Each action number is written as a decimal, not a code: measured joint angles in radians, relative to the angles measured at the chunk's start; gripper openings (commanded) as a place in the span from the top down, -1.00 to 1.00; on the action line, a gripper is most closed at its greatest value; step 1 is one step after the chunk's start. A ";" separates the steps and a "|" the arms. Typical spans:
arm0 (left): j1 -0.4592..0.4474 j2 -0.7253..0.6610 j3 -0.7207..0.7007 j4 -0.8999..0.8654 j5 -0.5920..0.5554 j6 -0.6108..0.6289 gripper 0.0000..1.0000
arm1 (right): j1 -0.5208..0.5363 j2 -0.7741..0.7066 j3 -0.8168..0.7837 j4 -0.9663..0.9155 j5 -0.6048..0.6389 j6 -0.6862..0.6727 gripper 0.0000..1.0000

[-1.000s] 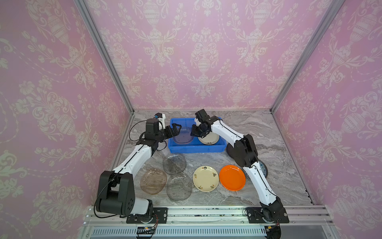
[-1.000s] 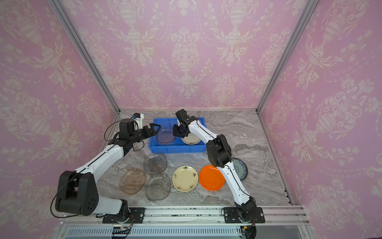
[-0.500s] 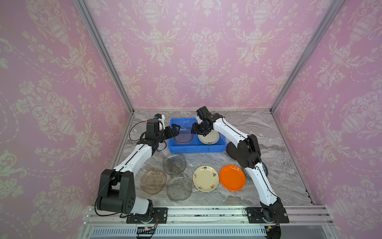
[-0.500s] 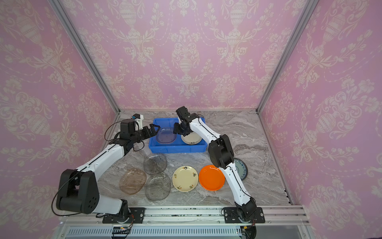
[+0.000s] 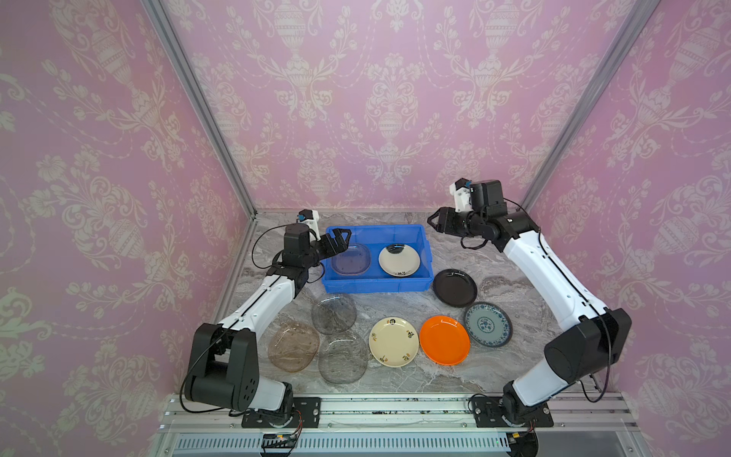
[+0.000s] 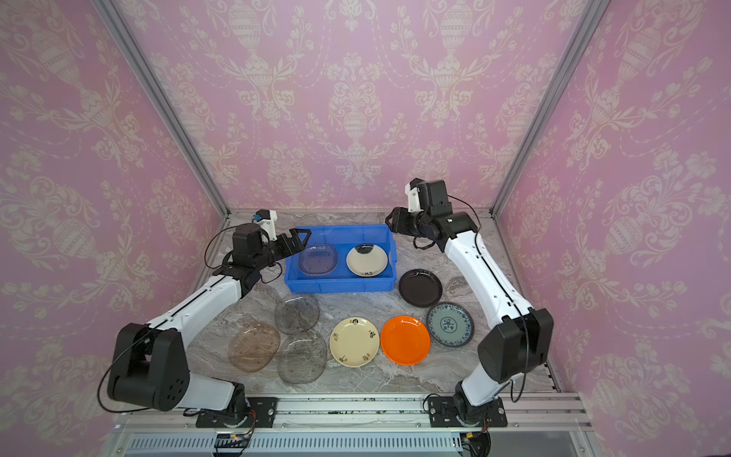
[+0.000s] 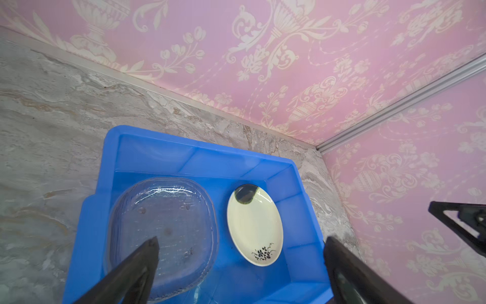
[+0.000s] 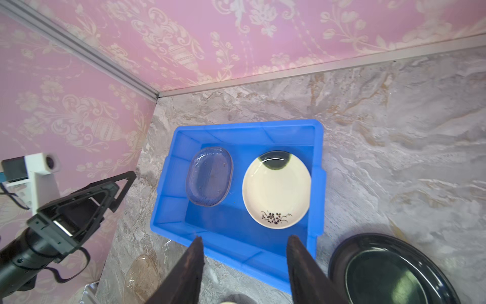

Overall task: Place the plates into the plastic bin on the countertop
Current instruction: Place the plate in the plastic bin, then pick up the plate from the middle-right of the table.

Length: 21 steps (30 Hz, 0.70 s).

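Note:
The blue plastic bin (image 5: 375,285) stands at the back of the marble countertop (image 5: 435,380). In it lie a clear glass plate (image 5: 351,259) and a cream plate (image 5: 399,259) side by side. My left gripper (image 5: 342,237) hovers open over the bin's left end, above the glass plate (image 7: 163,226). My right gripper (image 5: 435,223) is open and empty, raised beyond the bin's far right corner. Its wrist view looks down on the bin (image 8: 319,147) and cream plate (image 8: 276,189). Several plates lie in front: black (image 5: 455,287), blue-and-white (image 5: 487,324), orange (image 5: 444,345), cream (image 5: 393,342).
Three glass plates overlap at the front left: grey (image 5: 334,313), amber (image 5: 293,346) and clear (image 5: 342,357). Pink walls with aluminium rails close the back and sides. The black plate (image 8: 389,271) sits just right of the bin's near corner.
My right gripper has opened, left the cream plate in the bin and pulled up and away to the right. The black plate now shows. The left arm has barely moved.

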 measured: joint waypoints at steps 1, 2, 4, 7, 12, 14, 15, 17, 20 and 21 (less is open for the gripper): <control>-0.008 0.000 0.003 0.000 0.012 0.004 -0.99 | -0.020 -0.040 -0.082 0.011 0.006 0.003 -0.02; -0.014 0.000 0.004 -0.003 0.023 0.008 -0.99 | -0.039 -0.077 -0.156 0.016 0.011 0.011 0.00; -0.023 0.000 0.004 -0.020 0.039 0.011 -0.99 | -0.077 -0.145 -0.292 0.025 0.029 0.037 0.01; -0.029 -0.005 0.004 -0.049 0.060 0.022 -0.99 | -0.151 -0.277 -0.485 0.021 0.057 0.085 0.02; -0.035 -0.008 0.018 -0.096 0.103 0.034 -0.99 | -0.258 -0.494 -0.692 0.006 0.067 0.162 0.02; -0.049 -0.008 0.037 -0.118 0.113 0.041 -0.99 | -0.293 -0.542 -0.758 0.007 0.045 0.194 0.03; -0.062 -0.005 0.055 -0.132 0.117 0.049 -0.99 | -0.311 -0.561 -0.792 0.007 0.035 0.212 0.03; -0.091 0.007 0.095 -0.163 0.126 0.069 -0.99 | -0.336 -0.592 -0.847 0.005 0.027 0.237 0.05; -0.159 0.056 0.189 -0.209 0.142 0.109 -0.94 | -0.360 -0.638 -0.890 -0.002 0.016 0.265 0.06; -0.190 0.083 0.226 -0.224 0.149 0.122 -0.93 | -0.368 -0.646 -0.890 0.002 0.016 0.272 0.06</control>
